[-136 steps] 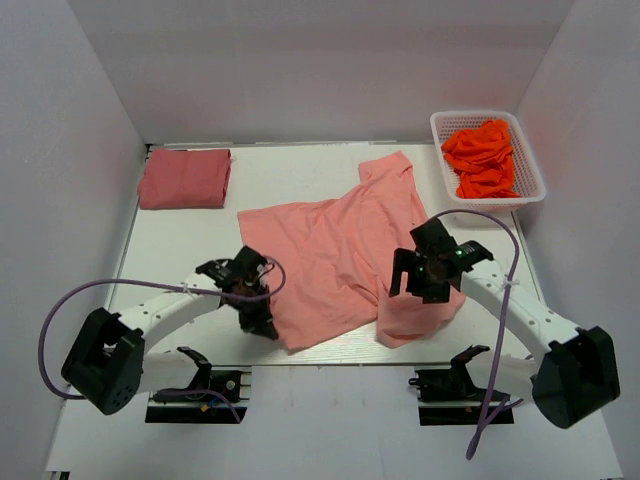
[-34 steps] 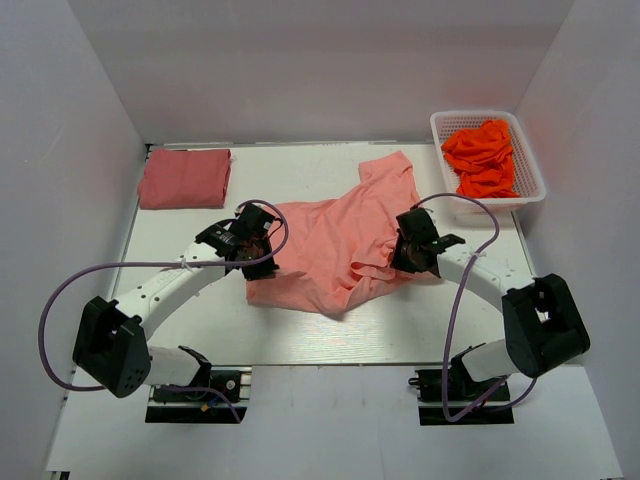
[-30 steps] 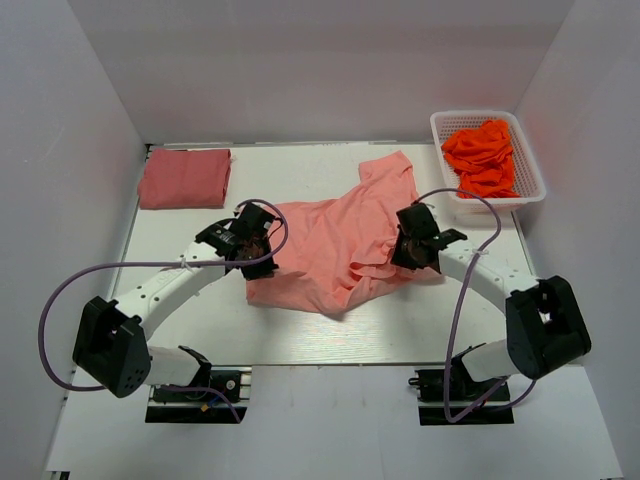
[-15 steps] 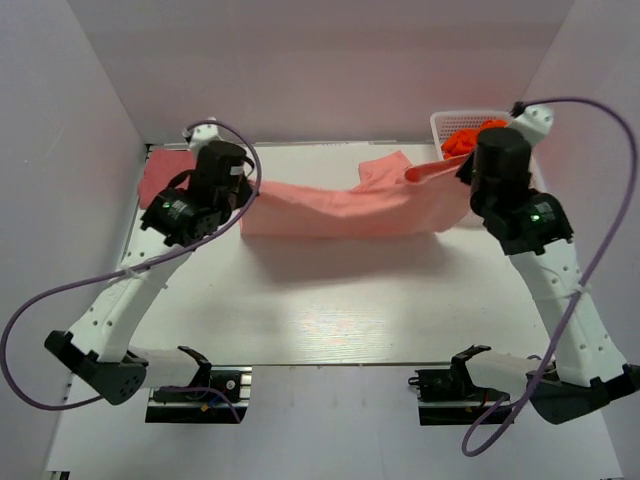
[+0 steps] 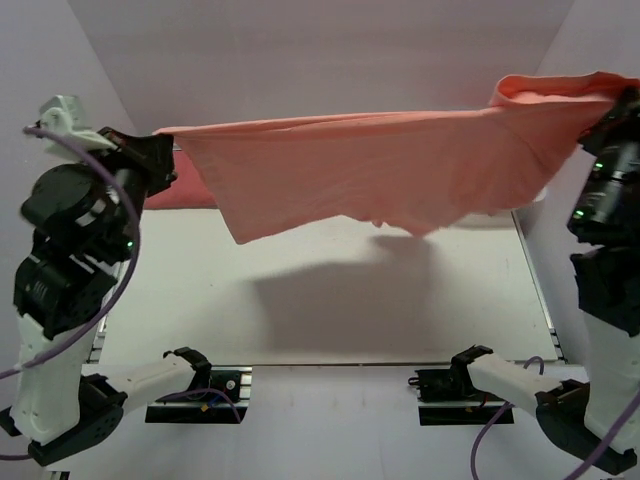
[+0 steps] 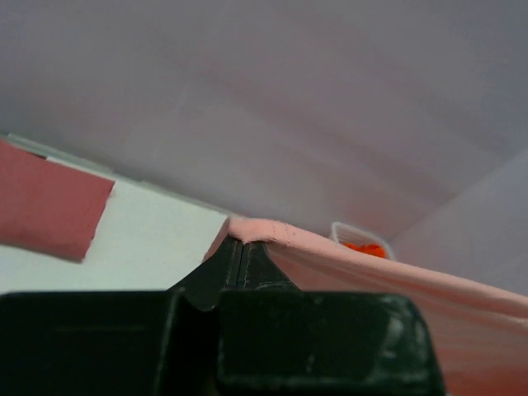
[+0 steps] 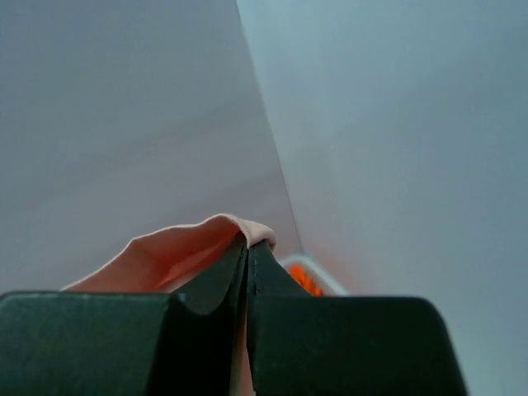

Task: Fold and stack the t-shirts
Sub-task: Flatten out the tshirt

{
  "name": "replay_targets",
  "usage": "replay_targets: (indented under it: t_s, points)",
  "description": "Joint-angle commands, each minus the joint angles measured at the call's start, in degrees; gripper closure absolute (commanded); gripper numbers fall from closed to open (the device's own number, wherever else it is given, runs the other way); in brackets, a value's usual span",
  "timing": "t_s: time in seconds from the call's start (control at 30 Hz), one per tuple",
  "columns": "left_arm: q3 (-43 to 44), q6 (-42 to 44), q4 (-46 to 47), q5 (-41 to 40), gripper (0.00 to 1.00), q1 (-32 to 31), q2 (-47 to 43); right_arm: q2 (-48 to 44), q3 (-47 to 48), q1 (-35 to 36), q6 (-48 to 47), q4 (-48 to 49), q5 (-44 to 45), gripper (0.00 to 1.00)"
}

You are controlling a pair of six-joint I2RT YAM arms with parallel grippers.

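surface: the white surface point(image 5: 330, 300) is bare under the lifted cloth and carries only its shadow near the middle; i judge this free place is where the shirt will be laid flat.
salmon-pink t-shirt: the salmon-pink t-shirt point(image 5: 400, 170) hangs high above the surface, stretched from the left side to the right side between both arms, with its lower edge loose; held so, i think, so that its own weight pulls out the wrinkles before folding.
rose-red t-shirt: the rose-red t-shirt point(image 6: 41, 206) lies folded flat at the far left corner of the surface; it looks like the start of the stack.
basket: the basket point(image 6: 346, 228) stands at the far right corner with orange cloth point(image 6: 363, 246) inside, away from the work.
left claw: the left claw point(image 6: 243, 247) is closed and pinches one top edge of the salmon-pink t-shirt.
right claw: the right claw point(image 7: 247, 247) is closed on the opposite edge, and the cloth bulges over its tips.
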Motion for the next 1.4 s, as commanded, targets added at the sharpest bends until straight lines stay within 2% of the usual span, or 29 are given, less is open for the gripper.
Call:
replay_targets:
  t_s: [0.0, 0.27, 0.4, 0.63, 0.8, 0.87, 0.9, 1.07, 1.2, 1.23, 1.33, 1.37]
  points:
    - [1.92, 4.55, 3.07, 2.49, 1.00, 0.21, -2.43, -2.94, 5.03, -0.12, -10.30, 12.28, -1.03, 1.00]
    - [5.88, 4.38, 5.79, 17.24, 1.00, 0.21, -7.79, -8.21, 10.76, -0.21, -8.81, 10.28, -17.89, 1.00]
    - [5.88, 3.07, 6.33, 21.83, 1.00, 0.73, -11.13, -12.60, 10.50, -0.39, -6.62, 9.04, -22.92, 1.00]
    - [4.04, 0.70, 4.22, 19.56, 1.00, 0.73, -12.46, -15.08, 4.19, -0.39, -5.64, 8.86, -24.69, 1.00]
    - [-2.55, -1.33, 1.41, 10.69, 1.00, 0.73, -9.56, -14.81, -8.29, -0.30, -3.62, 12.18, -23.73, 1.00]
    - [-5.96, -1.86, 0.88, 5.86, 1.00, 0.21, -7.11, -14.55, -12.07, -0.30, -2.75, 14.73, -21.46, 1.00]
    - [-7.38, -2.38, 0.88, 4.10, 1.00, 0.21, -6.23, -14.29, -18.27, -0.30, -1.96, 15.88, -20.57, 1.00]
    - [-17.74, -5.45, 0.09, -8.72, 1.00, 0.82, 2.03, -11.39, -34.30, -0.39, -0.28, 26.07, -13.28, 1.00]
    - [-22.06, -7.31, 0.79, -11.83, 1.00, 2.39, 13.88, -1.38, -42.93, -1.00, 1.21, 31.79, -11.07, 1.00]
    - [-23.46, -7.31, 3.31, -11.82, 1.00, 3.10, 19.48, 2.64, -44.94, -1.87, 1.65, 33.19, -11.16, 1.00]
    - [-21.91, -7.31, 6.15, -10.06, 1.00, 7.31, 29.61, 14.96, -43.91, -3.20, 3.93, 35.31, -14.22, 1.00]
    - [-20.33, -7.92, 6.67, -10.06, 1.00, 8.46, 36.78, 17.59, -43.21, -4.42, 4.37, 36.97, -14.76, 1.00]
